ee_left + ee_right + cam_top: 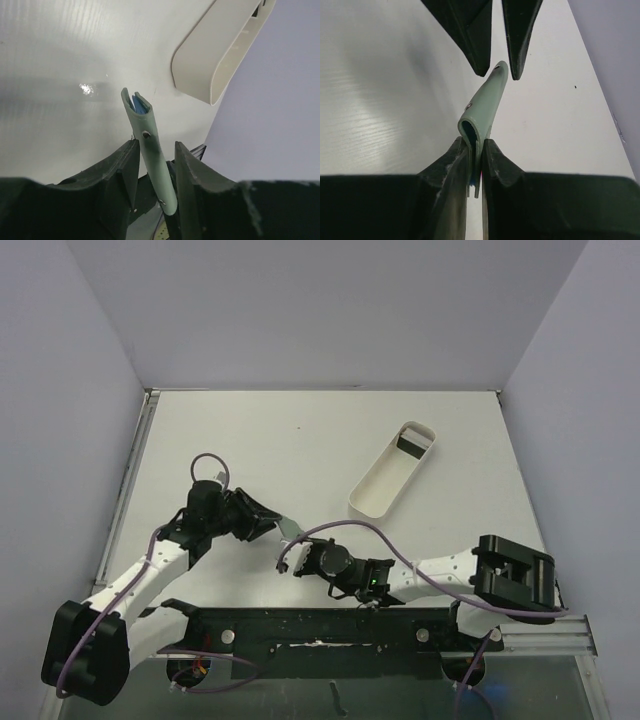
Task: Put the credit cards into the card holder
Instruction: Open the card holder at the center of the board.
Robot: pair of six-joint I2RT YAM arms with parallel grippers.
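Mid-handover, I judge: the right gripper (475, 146) clamps the folded card holder (482, 107) between the arms, the left gripper (155, 145) stands open around its other end; next, spread it for the card (412, 445) in the tray (372, 495).

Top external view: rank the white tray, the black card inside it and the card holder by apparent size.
1. white tray
2. black card and card holder: alike; holder is partly hidden, so unranked.

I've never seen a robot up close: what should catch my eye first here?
A grey-green card holder is held between the two arms near the table's front: the right jaws pinch one end, the left jaws stand open around the other. Back right, a long white tray holds a black card.
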